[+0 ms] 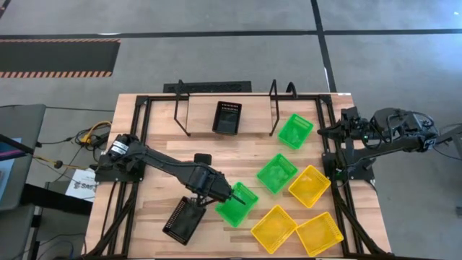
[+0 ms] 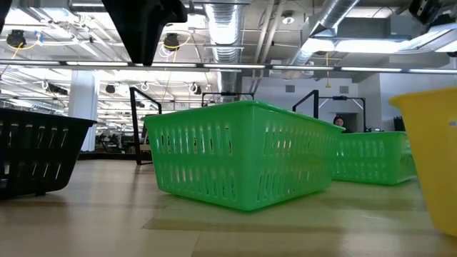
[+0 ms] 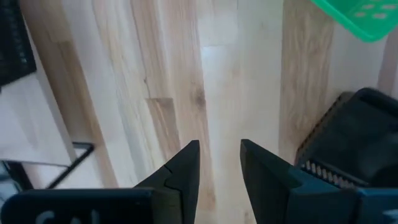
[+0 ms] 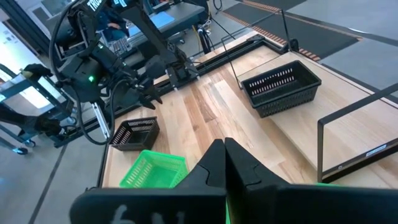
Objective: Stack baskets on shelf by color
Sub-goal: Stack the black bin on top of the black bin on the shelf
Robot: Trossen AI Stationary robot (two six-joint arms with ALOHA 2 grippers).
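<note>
left claw [image 1: 232, 193]: fingers parted with bare bench visible between them in the left wrist view, gripping nothing; hovers between the front black basket [image 1: 182, 219] and the front green basket [image 1: 237, 204], close to the green one's rim
right claw [image 4: 224, 163]: clenched, nothing held; parked off to the right of the shelf, waiting
shelf [image 1: 198, 114]: at the back of the bench [image 1: 159, 144]; carries one black basket [image 1: 227, 118], upright, roughly mid-plank; no stacks yet
front black basket: well in front of the shelf, on the bench, upright, turned at an angle
front green basket: well in front of the shelf, upright, empty
other green baskets: one [image 1: 295, 131] just right of the shelf's end frame, one [image 1: 276, 172] in front of it; both empty
yellow baskets: three in a loose cluster at the bench corner farthest from the shelf [image 1: 310, 185] [image 1: 273, 228] [image 1: 319, 234]; all empty
contents: every basket seen is empty; none nested in another
progress: early by judgement, only one basket up, seven left on the bench
risk 1: claw closing on the thin mesh wall off-centre, basket could swing or slip in transit
risk 2: arm sweeping low could nudge the front green basket or the black one beside it
risk 3: stacking on the shelved black basket misaligned, upper tray could jam crooked or slide off the plank
risk 4: shelf's wire uprights close to the drop spot, carried basket could clip them
</note>
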